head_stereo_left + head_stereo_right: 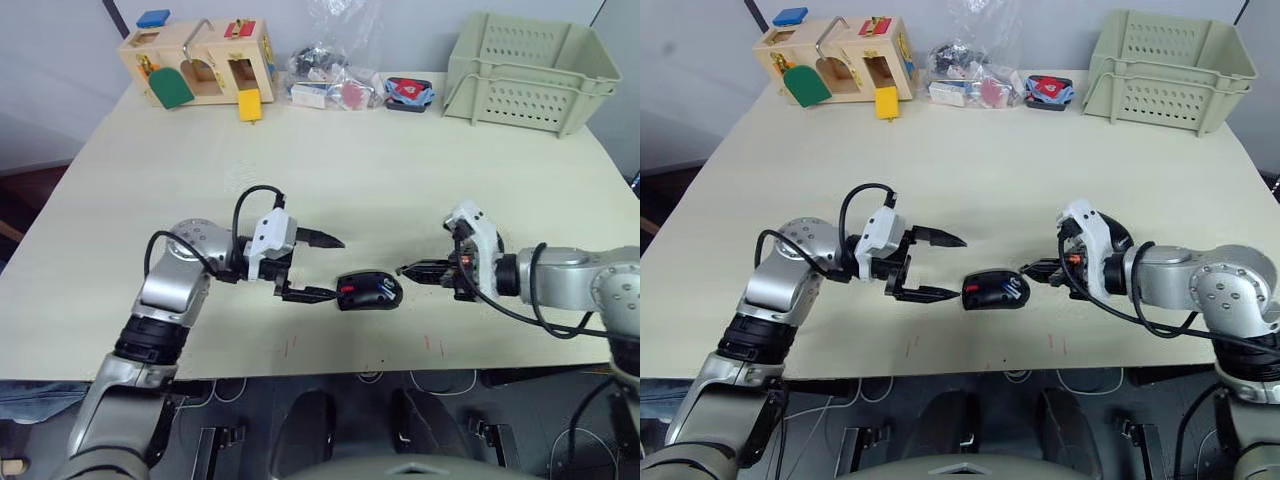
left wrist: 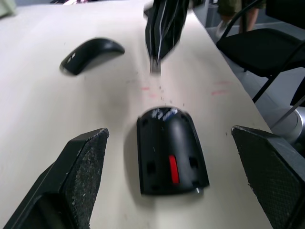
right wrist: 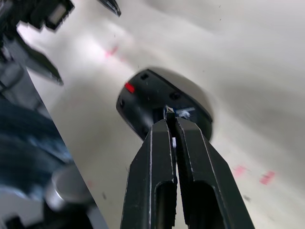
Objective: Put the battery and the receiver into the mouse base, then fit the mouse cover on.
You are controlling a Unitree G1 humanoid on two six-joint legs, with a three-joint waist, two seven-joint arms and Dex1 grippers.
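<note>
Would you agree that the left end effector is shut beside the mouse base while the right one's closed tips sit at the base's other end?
Not quite: the left end effector is open, its fingers spread wide either side of the mouse base in the left wrist view. The right end effector is closed at the base's other end.

Mouse base [image 3: 162,102] interior — partly hidden behind right gripper [image 3: 170,114].
</note>
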